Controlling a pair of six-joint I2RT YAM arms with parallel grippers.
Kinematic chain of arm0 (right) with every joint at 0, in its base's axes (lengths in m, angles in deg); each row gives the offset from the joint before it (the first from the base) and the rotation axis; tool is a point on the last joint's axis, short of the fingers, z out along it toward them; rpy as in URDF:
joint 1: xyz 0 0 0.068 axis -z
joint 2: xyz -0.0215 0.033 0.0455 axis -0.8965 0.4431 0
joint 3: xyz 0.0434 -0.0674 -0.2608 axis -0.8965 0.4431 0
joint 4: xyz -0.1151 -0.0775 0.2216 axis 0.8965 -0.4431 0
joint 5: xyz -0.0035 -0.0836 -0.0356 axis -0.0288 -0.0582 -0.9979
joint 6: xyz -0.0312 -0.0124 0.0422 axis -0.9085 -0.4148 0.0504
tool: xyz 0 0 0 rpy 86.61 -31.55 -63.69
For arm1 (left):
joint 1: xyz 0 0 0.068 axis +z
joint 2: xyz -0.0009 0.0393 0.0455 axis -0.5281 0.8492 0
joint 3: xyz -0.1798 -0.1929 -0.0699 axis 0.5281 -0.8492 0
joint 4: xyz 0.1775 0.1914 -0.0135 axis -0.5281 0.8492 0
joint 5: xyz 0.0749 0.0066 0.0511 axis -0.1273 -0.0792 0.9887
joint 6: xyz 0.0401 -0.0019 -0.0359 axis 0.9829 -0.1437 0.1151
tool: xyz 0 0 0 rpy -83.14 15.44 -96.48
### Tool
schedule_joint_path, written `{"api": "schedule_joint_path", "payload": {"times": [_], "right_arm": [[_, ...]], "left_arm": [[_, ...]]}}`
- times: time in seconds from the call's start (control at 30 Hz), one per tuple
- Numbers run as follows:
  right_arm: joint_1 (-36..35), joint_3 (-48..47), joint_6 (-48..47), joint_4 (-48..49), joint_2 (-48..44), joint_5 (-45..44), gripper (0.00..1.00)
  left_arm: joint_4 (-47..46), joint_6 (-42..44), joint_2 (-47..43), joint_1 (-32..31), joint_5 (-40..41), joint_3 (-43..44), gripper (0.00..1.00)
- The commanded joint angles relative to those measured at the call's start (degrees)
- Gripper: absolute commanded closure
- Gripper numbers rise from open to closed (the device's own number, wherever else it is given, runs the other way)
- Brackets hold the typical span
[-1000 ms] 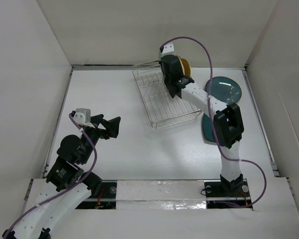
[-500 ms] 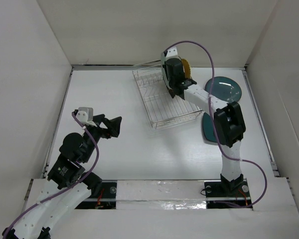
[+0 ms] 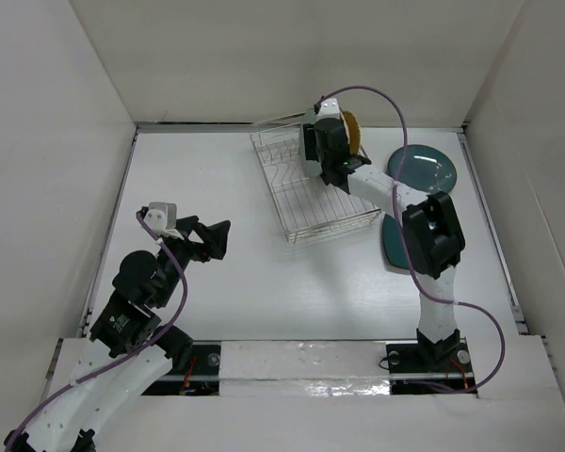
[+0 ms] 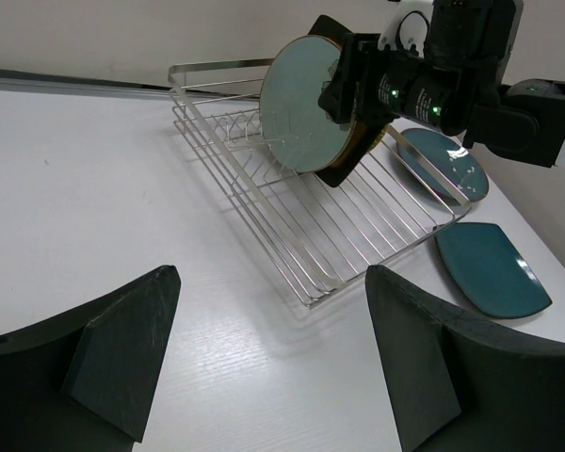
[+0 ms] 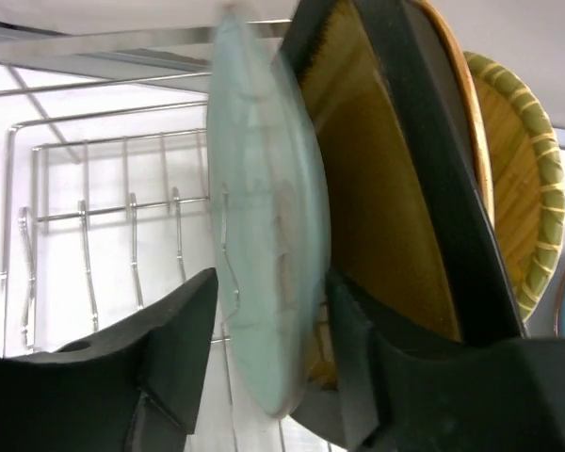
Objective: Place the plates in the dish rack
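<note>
My right gripper point(image 3: 313, 151) point(image 5: 273, 287) is at the back right of the silver wire dish rack point(image 3: 311, 198) point(image 4: 358, 217). It has let go of the rim of the round pale green plate point(image 5: 264, 188) point(image 4: 297, 104), which stands tilted on edge in the rack. Right behind it stands the square black-rimmed mustard plate point(image 5: 377, 188), then a round tan plate point(image 5: 513, 179) point(image 3: 351, 125). A round dark teal plate point(image 3: 424, 169) point(image 4: 443, 160) and a square dark teal plate point(image 3: 391, 240) point(image 4: 490, 268) lie on the table right of the rack. My left gripper point(image 3: 212, 240) point(image 4: 273, 358) is open and empty, well left of the rack.
White walls close in the table on the left, back and right. The rack sits skewed, its near corner point(image 3: 290, 240) pointing toward the table's middle. The right arm's purple cable point(image 3: 395, 104) loops above the rack.
My right gripper has moved down and turned at the rack's back with the pale green plate. The left arm has barely moved.
</note>
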Motion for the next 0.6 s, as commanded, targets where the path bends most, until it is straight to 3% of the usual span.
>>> {"api": "schedule_joint_path", "payload": {"times": [0.0,0.17,0.3,0.37,0.4,0.47,0.5,0.57], "right_arm": [[-0.6,0.1,4.3,3.9,-5.7,1.8,0.35],[-0.6,3.6,5.0,2.2,-13.4,3.0,0.23],[2.4,11.3,8.9,3.3,-22.7,6.1,0.23],[6.6,19.5,11.4,6.8,-29.4,9.2,0.30],[8.4,22.3,14.3,8.1,-31.5,9.9,0.54],[14.2,28.1,17.3,12.6,-36.3,9.7,0.92],[16.4,33.2,20.8,13.7,-37.3,9.2,1.00],[23.4,37.8,24.2,17.2,-38.8,8.3,1.00]], "left_arm": [[-2.7,0.6,0.3,0.0,-0.4,-0.6,0.23],[-2.7,0.5,-0.3,0.0,-0.8,-0.5,0.23],[-2.7,0.5,-1.0,0.0,-1.4,-0.4,0.23],[-2.8,0.5,-1.5,0.0,-1.9,-0.4,0.24],[-2.8,0.5,-1.7,0.0,-2.1,-0.4,0.26],[-3.0,0.5,-2.2,0.0,-2.9,-0.4,0.30],[-2.9,0.4,-2.5,0.0,-3.1,-0.4,0.35],[-3.0,0.3,-3.2,0.0,-4.1,-0.4,0.41]]}}
